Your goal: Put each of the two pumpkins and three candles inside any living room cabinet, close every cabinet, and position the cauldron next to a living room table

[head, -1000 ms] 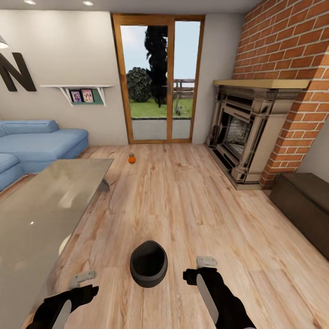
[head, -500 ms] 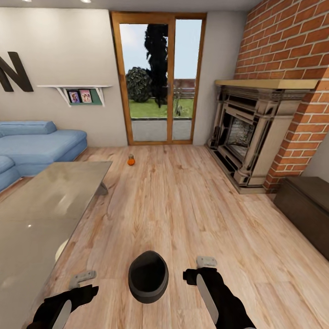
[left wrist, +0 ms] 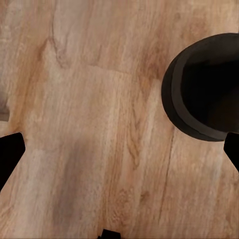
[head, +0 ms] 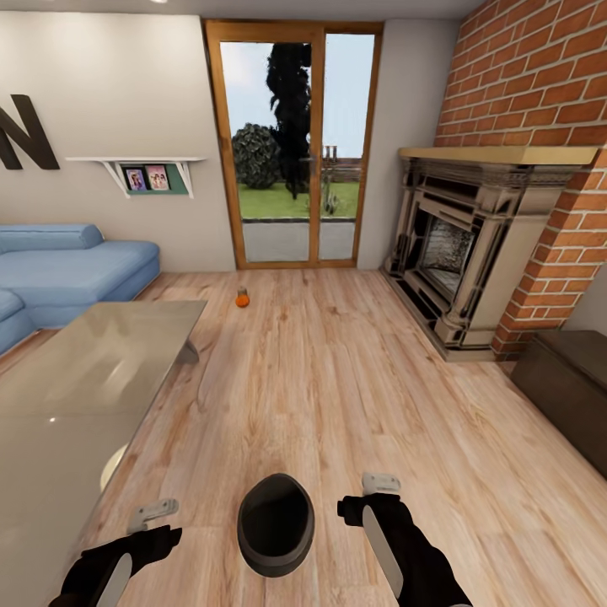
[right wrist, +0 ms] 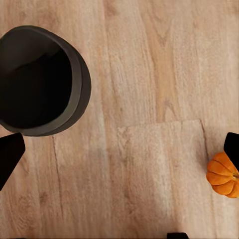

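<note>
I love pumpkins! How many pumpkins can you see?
2. One pumpkin sits on the wood floor far off, near the glass door. Another pumpkin lies on the floor by the right gripper. More may be hidden.

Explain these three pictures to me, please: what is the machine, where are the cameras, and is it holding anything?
It is a simulated wheeled robot with two arms. The big picture comes from its head camera: the left gripper and right gripper hang open and empty over the wooden floor, either side of a round black cauldron. The grey glossy coffee table stands to its left, the dark brown cabinet to its right, and a small orange pumpkin lies near the glass door. The two small pictures come from wrist cameras looking down; the right one shows another orange pumpkin.
</note>
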